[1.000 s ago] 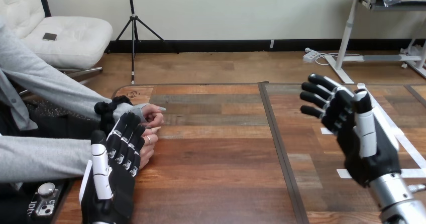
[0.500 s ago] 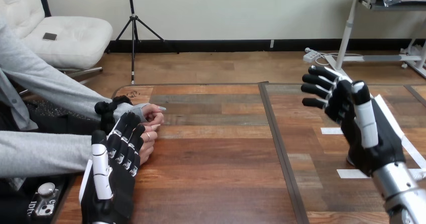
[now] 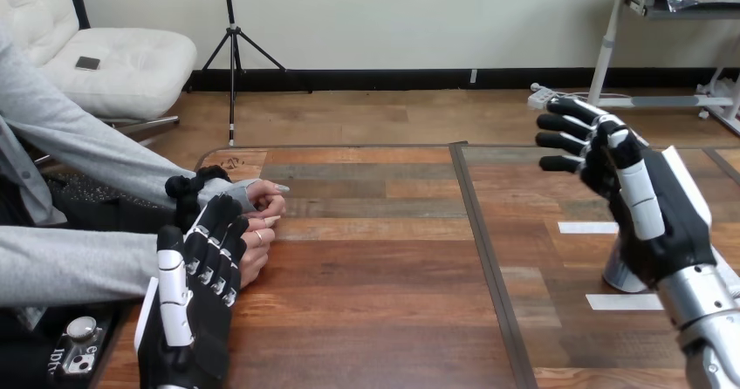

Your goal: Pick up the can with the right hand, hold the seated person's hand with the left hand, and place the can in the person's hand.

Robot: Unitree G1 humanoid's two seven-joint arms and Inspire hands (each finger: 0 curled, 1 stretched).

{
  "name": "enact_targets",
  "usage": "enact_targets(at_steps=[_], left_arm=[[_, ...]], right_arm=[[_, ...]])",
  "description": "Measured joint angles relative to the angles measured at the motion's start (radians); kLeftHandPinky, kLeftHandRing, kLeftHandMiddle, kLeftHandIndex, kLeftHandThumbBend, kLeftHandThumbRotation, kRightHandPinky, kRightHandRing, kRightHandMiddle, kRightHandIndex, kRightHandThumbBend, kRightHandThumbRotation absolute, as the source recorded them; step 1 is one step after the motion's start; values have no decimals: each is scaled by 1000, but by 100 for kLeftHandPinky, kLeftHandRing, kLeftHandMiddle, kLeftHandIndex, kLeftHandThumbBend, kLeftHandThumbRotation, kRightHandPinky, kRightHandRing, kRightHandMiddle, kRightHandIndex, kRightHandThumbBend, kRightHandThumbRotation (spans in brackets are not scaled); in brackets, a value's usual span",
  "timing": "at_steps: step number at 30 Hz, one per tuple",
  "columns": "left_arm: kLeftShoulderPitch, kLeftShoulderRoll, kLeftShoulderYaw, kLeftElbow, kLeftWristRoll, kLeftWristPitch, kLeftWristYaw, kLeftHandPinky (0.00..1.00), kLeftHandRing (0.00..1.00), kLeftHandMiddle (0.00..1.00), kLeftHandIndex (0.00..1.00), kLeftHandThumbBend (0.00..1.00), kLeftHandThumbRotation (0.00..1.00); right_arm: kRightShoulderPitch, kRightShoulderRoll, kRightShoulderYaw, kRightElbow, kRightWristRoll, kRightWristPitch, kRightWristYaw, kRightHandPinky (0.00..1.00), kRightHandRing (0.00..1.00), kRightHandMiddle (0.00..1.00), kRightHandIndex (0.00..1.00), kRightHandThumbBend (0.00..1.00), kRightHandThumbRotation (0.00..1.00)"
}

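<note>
The right hand [image 3: 650, 223] hangs raised over the worktop [image 3: 375, 267], fingers spread wide and gripping nothing. The left hand [image 3: 196, 284] hovers with straight fingers near the person's hands [image 3: 262, 201], not curled round them. The can [image 3: 618, 274], mostly hidden, stands just below and behind the right hand's palm. The pick-up looks like the step in hand: next, that hand must drop and close round the can.

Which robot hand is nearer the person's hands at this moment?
Left. The left hand is right beside the person's hands at the left edge of the table, fingers straight. The right hand is raised, open, far off at the right side.
</note>
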Motion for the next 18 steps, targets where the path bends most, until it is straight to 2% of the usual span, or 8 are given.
enact_targets(at_steps=[18], left_arm=[[-1, 13, 2, 20, 0, 2, -1, 100, 98, 94, 90, 59, 99]], right_arm=[[-25, -56, -27, 75, -26, -34, -28, 71, 79, 80, 80, 88, 87]])
